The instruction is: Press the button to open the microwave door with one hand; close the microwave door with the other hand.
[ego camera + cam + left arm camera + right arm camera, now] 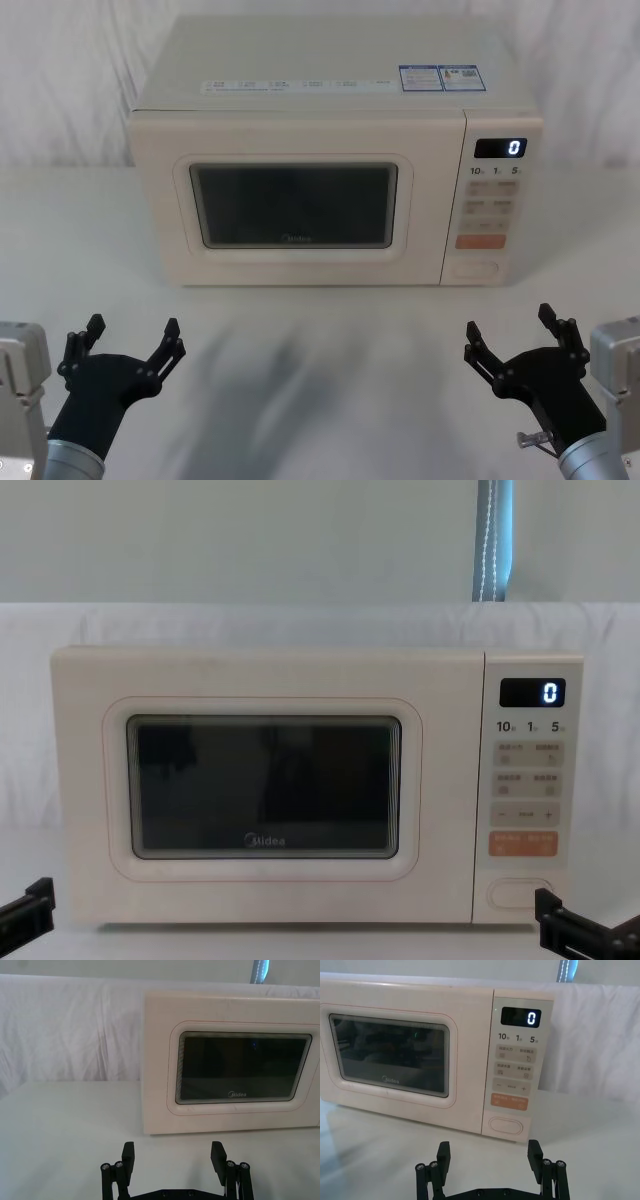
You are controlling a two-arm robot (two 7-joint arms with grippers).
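Observation:
The cream microwave stands at the back middle of the white table, its door [295,205] shut, dark window and "Midea" logo facing me. The door [265,785] fills most of the front. The wide pill-shaped button [476,269] sits at the bottom of the control panel on the right, below the orange key; the button [505,1125] and the button [520,893] are untouched. My left gripper [132,340] hovers open near the table's front left, well short of the door [240,1067]. My right gripper [510,335] hovers open at the front right, in front of the panel and apart from it.
The display [501,148] reads 0. White cloth [70,1030] drapes the wall behind the table. Bare white tabletop [320,340] lies between the grippers and the microwave.

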